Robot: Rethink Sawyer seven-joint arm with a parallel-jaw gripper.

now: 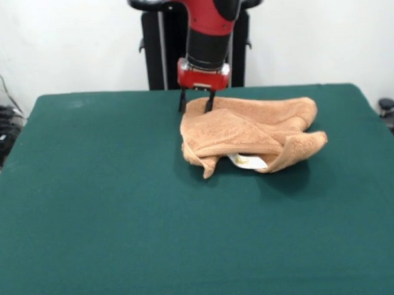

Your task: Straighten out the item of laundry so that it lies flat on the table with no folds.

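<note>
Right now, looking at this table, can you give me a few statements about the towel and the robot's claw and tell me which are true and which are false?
1. The towel lies flat with no folds. False: it is crumpled, with layers folded over each other.
2. The gripper is at the towel's far left corner. True.
3. The table has a dark green cover. True.
4. The towel is blue. False: it is orange-tan.
5. A small white label peeks out under the towel's front edge. True.

Plain white wall behind the table, evenly lit. Dark cables and equipment beside its left edge. A black castor-like object sits off its right edge.
</note>
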